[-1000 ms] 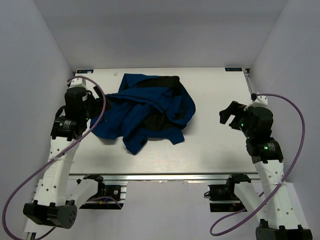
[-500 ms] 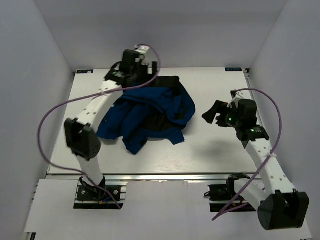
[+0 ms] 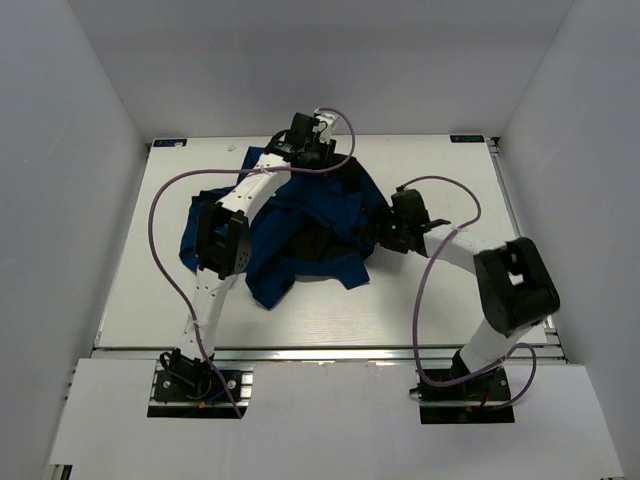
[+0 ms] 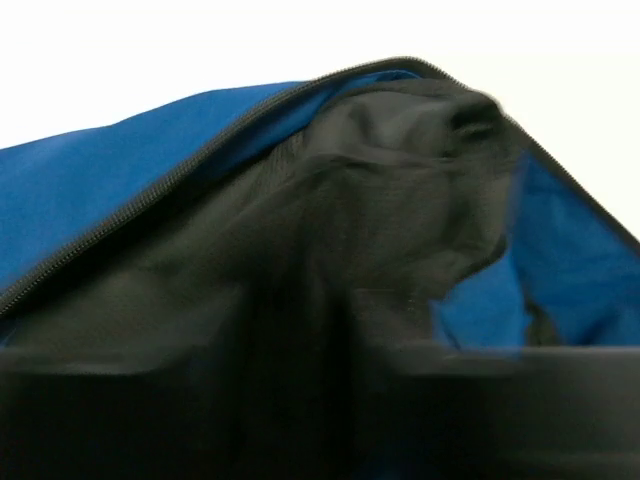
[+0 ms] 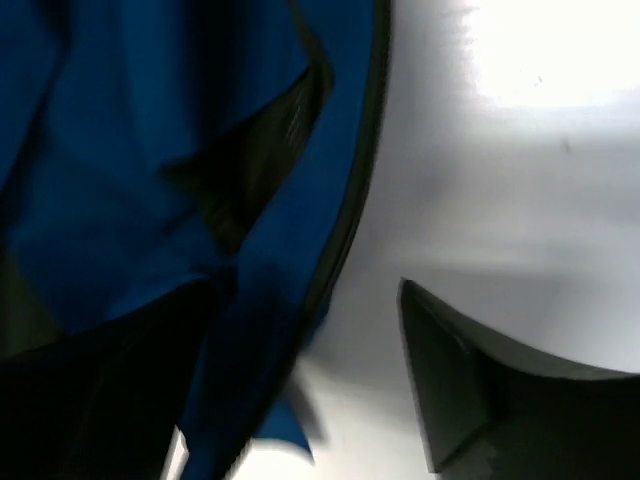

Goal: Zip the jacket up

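**Jacket [image 3: 268,278] in a crumpled heap, one gripper at each edge**

It's bunched up on the table [image 3: 440,290], a bit left of centre. Blue shell and black lining are all mixed together, so it's nowhere near zipped.

The left gripper [image 3: 316,148] is over the far edge of the heap. Its camera is jammed right up against the zipper [image 4: 200,155], whose teeth run diagonally from low left up to the right, black lining underneath. Those fingers are apart.

The right gripper [image 3: 398,228] sits just beside the heap's right edge. It looks spread with nothing pinched: one finger [image 5: 470,400] is over bare table, and the dark-trimmed edge [image 5: 350,200] runs top to bottom just left of it.

My guess is the right arm is better placed for a pinch, with only a small move toward the fabric.
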Action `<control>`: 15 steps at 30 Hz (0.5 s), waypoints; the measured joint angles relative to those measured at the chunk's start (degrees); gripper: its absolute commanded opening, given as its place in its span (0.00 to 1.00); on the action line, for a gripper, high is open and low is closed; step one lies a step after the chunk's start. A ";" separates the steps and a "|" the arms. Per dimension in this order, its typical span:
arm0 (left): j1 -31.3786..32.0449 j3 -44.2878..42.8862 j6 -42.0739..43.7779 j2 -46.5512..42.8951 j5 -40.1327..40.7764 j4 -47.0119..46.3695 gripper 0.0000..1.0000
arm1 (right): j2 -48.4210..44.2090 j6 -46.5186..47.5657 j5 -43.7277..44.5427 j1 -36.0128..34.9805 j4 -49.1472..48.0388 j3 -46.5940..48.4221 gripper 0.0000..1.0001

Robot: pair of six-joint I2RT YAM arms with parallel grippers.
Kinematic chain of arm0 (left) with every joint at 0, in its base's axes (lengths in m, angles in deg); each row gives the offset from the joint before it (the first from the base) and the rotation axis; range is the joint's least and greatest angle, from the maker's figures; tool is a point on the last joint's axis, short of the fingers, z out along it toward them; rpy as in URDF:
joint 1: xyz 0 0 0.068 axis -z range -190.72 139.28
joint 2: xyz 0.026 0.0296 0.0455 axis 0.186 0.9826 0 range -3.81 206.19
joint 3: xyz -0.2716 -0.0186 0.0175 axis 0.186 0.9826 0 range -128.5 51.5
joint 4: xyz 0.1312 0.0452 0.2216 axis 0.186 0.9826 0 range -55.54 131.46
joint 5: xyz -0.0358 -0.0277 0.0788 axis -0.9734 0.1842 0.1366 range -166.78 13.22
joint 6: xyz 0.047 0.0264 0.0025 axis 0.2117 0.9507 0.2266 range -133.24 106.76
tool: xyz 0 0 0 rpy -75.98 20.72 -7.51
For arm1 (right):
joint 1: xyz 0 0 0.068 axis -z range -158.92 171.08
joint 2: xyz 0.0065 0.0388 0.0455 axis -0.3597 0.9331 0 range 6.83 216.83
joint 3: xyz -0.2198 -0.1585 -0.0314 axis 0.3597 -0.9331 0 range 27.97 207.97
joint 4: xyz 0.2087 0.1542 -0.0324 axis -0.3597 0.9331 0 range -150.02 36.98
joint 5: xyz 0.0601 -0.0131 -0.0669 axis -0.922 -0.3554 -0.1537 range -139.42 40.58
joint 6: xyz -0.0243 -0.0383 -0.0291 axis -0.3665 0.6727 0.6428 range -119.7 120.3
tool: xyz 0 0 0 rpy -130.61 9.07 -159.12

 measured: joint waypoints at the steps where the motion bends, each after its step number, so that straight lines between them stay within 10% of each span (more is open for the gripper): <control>1: 0.02 0.35 0.07 0.00 0.00 -0.66 0.24 | 2.58 -0.63 0.79 -0.31 -0.72 1.20 0.57; 2: 0.04 0.35 0.42 0.00 0.09 -1.31 0.00 | 4.90 -1.09 1.36 -0.61 -1.22 2.51 0.45; 4: 0.09 0.35 0.90 -0.02 0.22 -2.73 0.00 | 8.44 -2.21 2.08 -1.07 -2.29 5.29 0.03; 15: -0.04 7.48 1.62 -14.93 2.95 -4.96 0.00 | -0.61 8.94 13.07 -1.84 -1.33 17.38 0.00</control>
